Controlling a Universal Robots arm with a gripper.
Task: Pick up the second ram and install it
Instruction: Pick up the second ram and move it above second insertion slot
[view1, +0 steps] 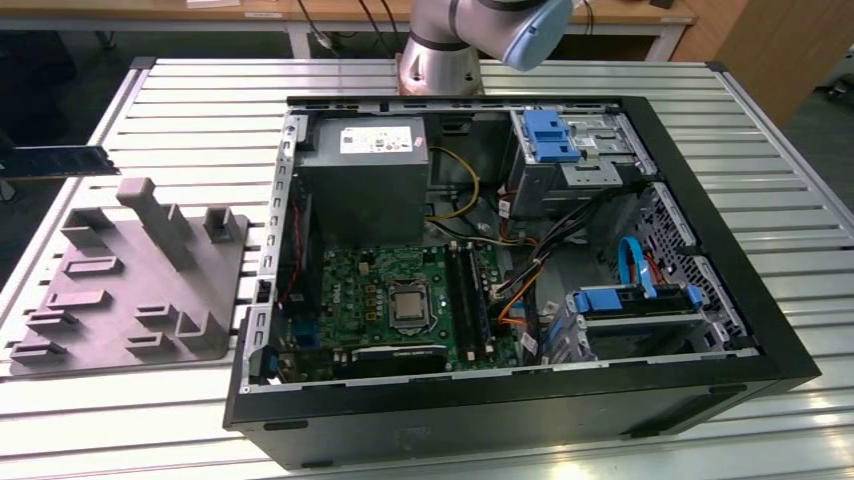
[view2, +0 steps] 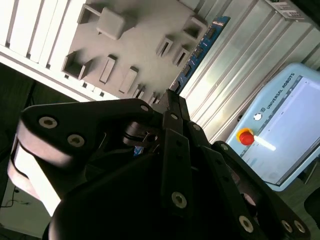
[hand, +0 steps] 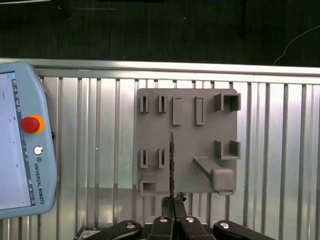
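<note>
The gripper (hand: 173, 200) has its fingers closed on the middle part of the second ram (hand: 171, 160). In the first wrist view the ram is edge-on, a thin dark strip in front of the grey fixture plate (hand: 192, 145) on the slatted table (hand: 280, 150). In the second wrist view its blue-green board carries dark chips. In the exterior view it is a level dark stick with a green lower edge at the exterior view's left, well apart from the open computer case (view1: 747, 340).

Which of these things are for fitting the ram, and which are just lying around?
For the job: the second ram, held in the gripper; the motherboard in the open computer case.
Lying about: the grey holder tray; the teach pendant.
</note>
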